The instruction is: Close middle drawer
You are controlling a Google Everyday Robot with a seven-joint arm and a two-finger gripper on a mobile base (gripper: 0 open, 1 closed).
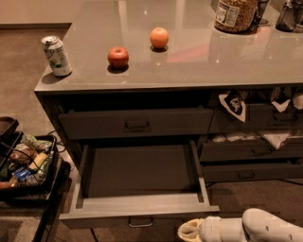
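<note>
The middle drawer (137, 203) is pulled far out from the dark grey cabinet, its long shallow box empty. Its flat front faces me at the bottom, with a small pull handle (140, 221) at its lower edge. My gripper (188, 231) is a cream-coloured tip at the bottom, just right of that handle and in front of the drawer front's right end, with the white arm (265, 227) behind it to the right. The upper drawer (135, 124) above is nearly shut.
On the countertop (189, 61) stand a soda can (56, 56), a red apple (118, 57), an orange (159, 37) and a jar (235, 14). A black cart with snack packets (26, 165) stands at the left. Right-hand drawers (251, 151) hold white cloths.
</note>
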